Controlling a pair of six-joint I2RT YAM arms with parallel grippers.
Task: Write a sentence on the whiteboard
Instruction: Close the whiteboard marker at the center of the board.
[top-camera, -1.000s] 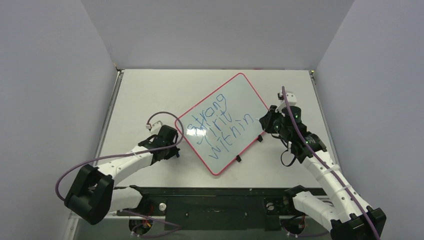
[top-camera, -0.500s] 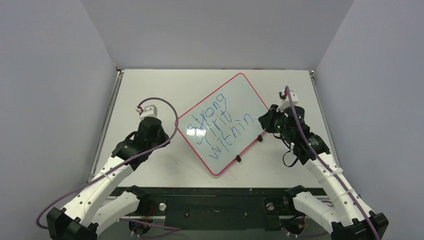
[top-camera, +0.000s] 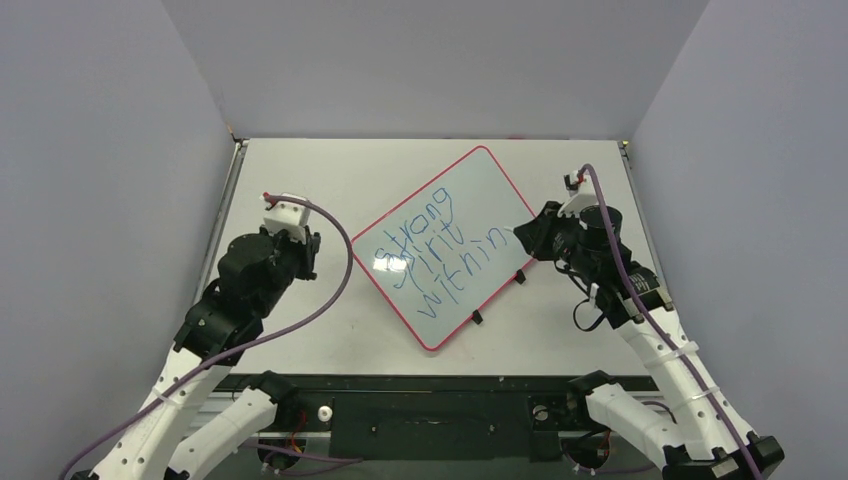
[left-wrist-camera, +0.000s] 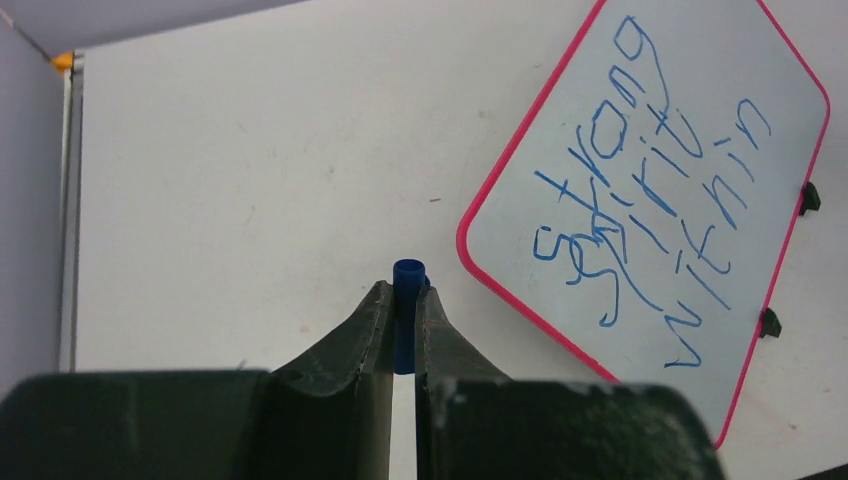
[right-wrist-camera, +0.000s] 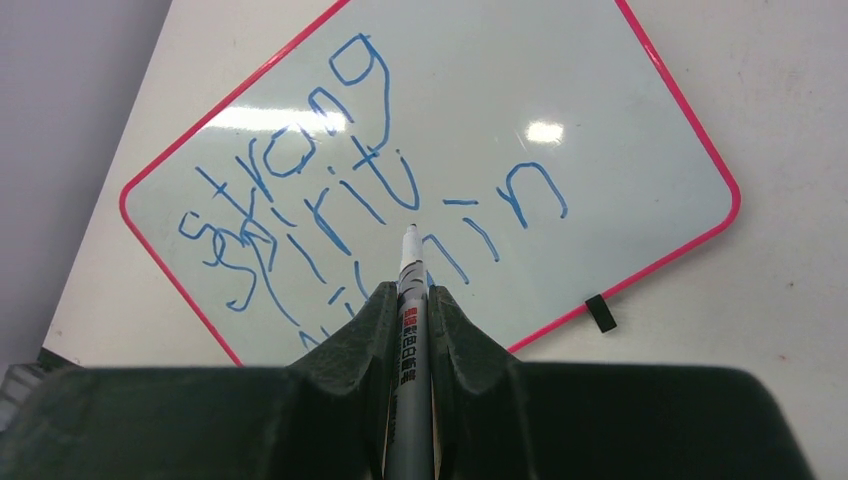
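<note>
Whiteboard (top-camera: 487, 187): lies flat and skewed on the table (top-camera: 300, 175), between the two arms.
Sentence (top-camera: 432, 255): three blue lines, "strong spirit within"; seemingly complete.
Right gripper (right-wrist-camera: 411, 296): clamped on the marker (right-wrist-camera: 409, 262), tip over the writing; contact not discernible.
Left gripper (left-wrist-camera: 404, 296): closed on a blue cap (left-wrist-camera: 408, 271), left of the board.
Step, as judged: recapping; align tip and cap on one axis, press straight.
</note>
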